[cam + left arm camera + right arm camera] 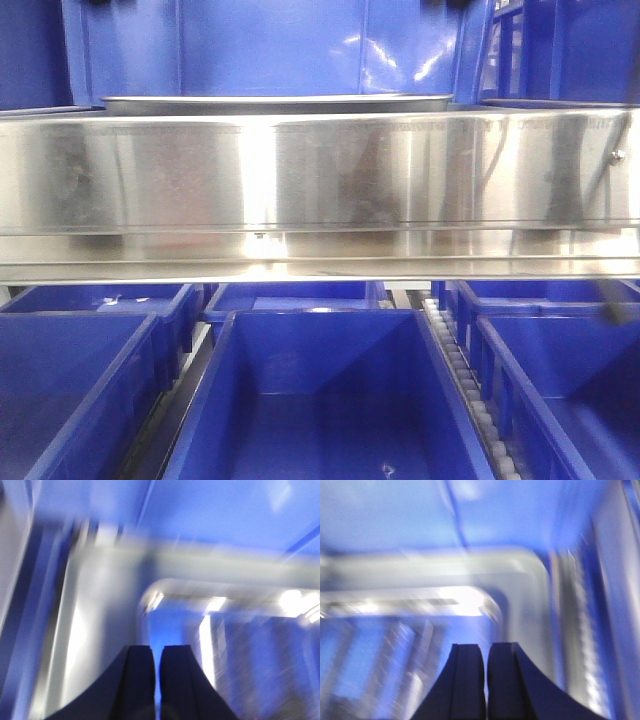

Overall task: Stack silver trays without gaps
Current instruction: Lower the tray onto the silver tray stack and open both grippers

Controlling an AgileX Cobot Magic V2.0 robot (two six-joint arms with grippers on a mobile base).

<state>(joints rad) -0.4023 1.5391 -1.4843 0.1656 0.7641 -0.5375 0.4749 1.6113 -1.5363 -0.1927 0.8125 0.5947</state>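
Note:
In the front view a silver tray point(275, 102) shows only as a thin rim behind the shelf rail. Both wrist views are smeared by motion. The left wrist view has a rounded corner of a silver tray point(155, 587) just ahead of my left gripper point(157, 650), whose dark fingers point(140, 680) stand almost together with nothing between them. In the right wrist view a rounded corner of a silver tray point(520, 562) lies ahead and to the right of my right gripper point(486, 647), which is shut and empty. The tips of both grippers show at the top edge of the front view.
A long brushed-steel shelf rail point(320, 180) spans the front view and hides most of the shelf behind it. Blue plastic bins point(320, 400) sit in rows below, with a roller track point(470, 390) between them. Blue bin walls point(270, 45) stand behind the tray.

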